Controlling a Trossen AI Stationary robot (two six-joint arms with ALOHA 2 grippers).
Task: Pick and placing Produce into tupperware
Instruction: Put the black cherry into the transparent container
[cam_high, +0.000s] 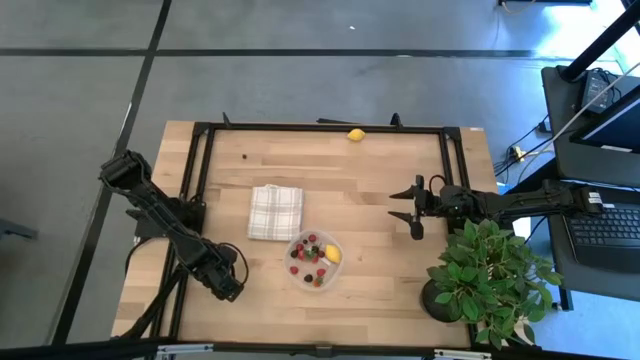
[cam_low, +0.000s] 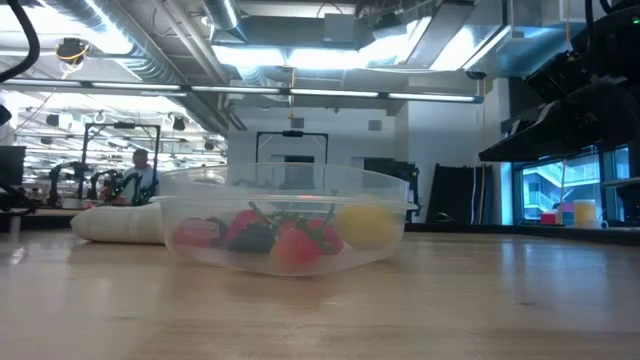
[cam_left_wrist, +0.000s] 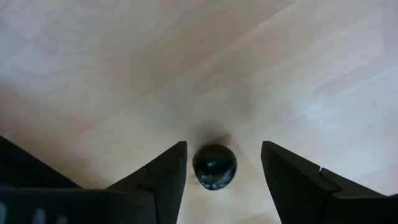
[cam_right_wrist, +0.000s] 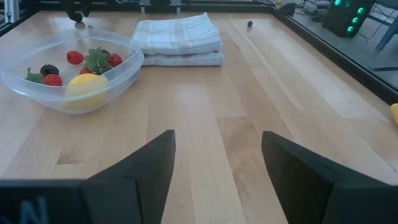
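Note:
The clear tupperware (cam_high: 315, 259) sits near the table's middle, just past the near edge. It holds several red and dark berries and one yellow lemon (cam_high: 333, 254); it also shows in the low view (cam_low: 285, 228) and in the right wrist view (cam_right_wrist: 68, 68). A second lemon (cam_high: 356, 134) lies at the far edge. One dark berry (cam_left_wrist: 214, 166) lies on the wood between the open fingers of my left gripper (cam_left_wrist: 224, 177), which sits low at the near left (cam_high: 228, 287); neither finger touches it. My right gripper (cam_high: 412, 207) is open over bare wood, right of the container.
A folded checked cloth (cam_high: 275, 212) lies just beyond the container on its left. Another small dark berry (cam_high: 246, 156) lies beyond the cloth. A leafy potted plant (cam_high: 490, 275) stands at the near right corner, close to my right arm. A black frame edges the table.

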